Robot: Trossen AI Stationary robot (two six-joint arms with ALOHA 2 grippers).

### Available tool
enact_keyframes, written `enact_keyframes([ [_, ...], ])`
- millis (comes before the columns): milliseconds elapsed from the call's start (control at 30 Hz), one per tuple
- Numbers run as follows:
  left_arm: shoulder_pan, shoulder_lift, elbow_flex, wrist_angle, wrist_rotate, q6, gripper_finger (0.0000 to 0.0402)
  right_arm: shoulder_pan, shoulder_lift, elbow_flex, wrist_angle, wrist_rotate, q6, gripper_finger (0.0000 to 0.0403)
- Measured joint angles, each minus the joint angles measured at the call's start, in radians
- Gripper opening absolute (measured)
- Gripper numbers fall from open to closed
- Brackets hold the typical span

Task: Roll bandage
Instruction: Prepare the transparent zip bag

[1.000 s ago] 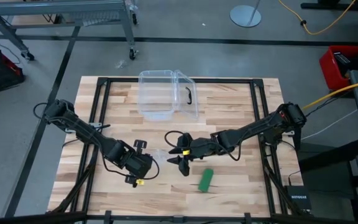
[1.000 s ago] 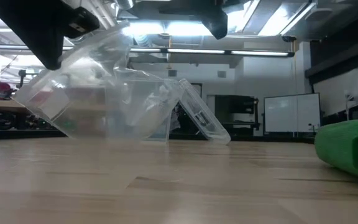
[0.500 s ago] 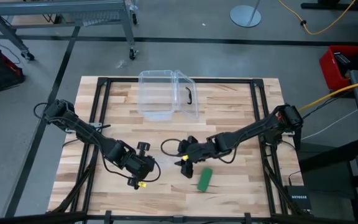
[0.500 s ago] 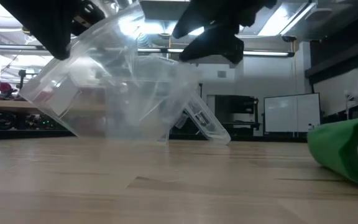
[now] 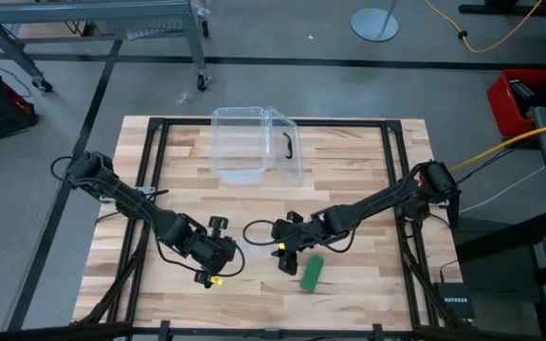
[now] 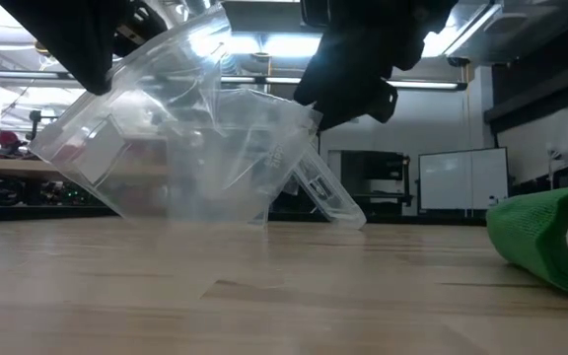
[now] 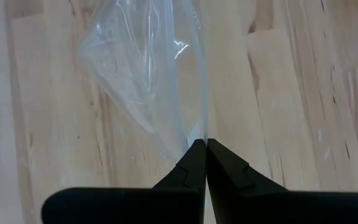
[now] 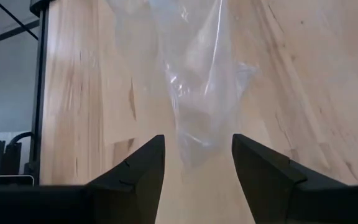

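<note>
The green bandage (image 5: 313, 272) is a short roll lying on its side on the wooden table, right of both grippers; it also shows in the low view (image 6: 550, 247). My left gripper (image 5: 227, 254) is shut on a crinkly clear plastic wrapper (image 7: 148, 74). My right gripper (image 5: 282, 254) is open just left of the roll. In the right wrist view its fingers (image 8: 197, 140) stand on either side of the wrapper's other end (image 8: 197, 106); I cannot tell whether they touch it. My left gripper pinches a narrow gathered corner of the wrapper (image 7: 199, 135) between its two fingertips. In the low view the wrapper (image 6: 166, 138) hangs spread out below the fingers (image 6: 92, 74). Whether its lower edge rests on the table I cannot tell.
A clear plastic box (image 5: 245, 142) with its lid open and a black handle (image 5: 288, 144) stands at the table's far middle. A black frame (image 5: 159, 170) runs around the tabletop. Bare wood lies along the near edge and at the right.
My right gripper has moved toward the table's near edge and down, closing in on the wrapper held by my left gripper; it has stayed open. The wrapper has shifted a little in the left gripper's hold. The roll now shows more of its end face in the low view.
</note>
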Motion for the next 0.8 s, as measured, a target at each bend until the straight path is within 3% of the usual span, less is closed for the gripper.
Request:
enact_keyframes([
  [533,0.003,0.0,0.0,0.054,0.0,-0.001,0.0,0.0,0.043,0.0,0.022,-0.072,0.004,0.0185],
  [667,0.003,0.0,0.0,0.056,0.0,-0.003,0.0,0.0,0.066,0.0,0.05,-0.09,0.004,0.0151],
  [800,0.003,0.0,0.0,0.057,0.0,-0.004,0.0,-0.001,0.08,0.0,0.07,-0.116,0.004,0.0091],
])
